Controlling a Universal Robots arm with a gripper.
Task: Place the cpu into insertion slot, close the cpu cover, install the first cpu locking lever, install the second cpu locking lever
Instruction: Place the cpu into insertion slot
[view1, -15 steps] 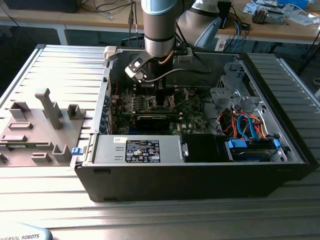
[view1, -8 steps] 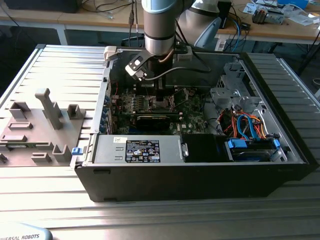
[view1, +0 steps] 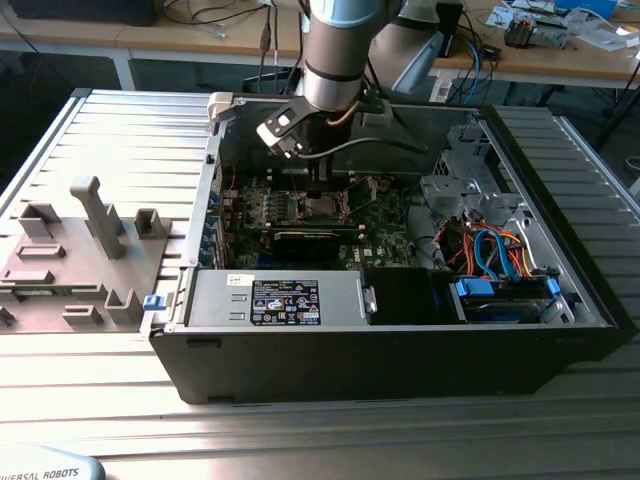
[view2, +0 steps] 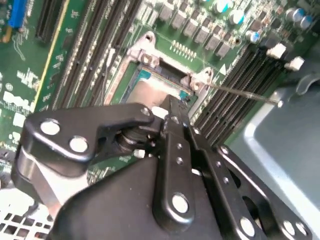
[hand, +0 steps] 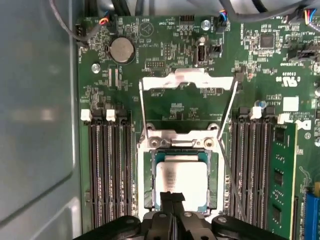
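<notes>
Chip (hand: 181, 180) lies in its socket (hand: 149, 175); press lightly and squarely with your end effector (hand: 173, 196), fingers (hand: 179, 207) pinched together.

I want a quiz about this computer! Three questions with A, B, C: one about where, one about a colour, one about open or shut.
1. Where is the cpu?
A. lying in the insertion slot
B. on the floor
C. in a person's hand

2. What colour is the circuit board around the slot?
A. red
B. green
C. white

3. How is the cpu cover?
A. shut over the cpu
B. flipped open, away from the slot
C. broken in two

Answers: 1 A, its silver top sits inside the slot; 2 B, green all round; 3 B, the frame lies back on the board, cpu bare.
</notes>
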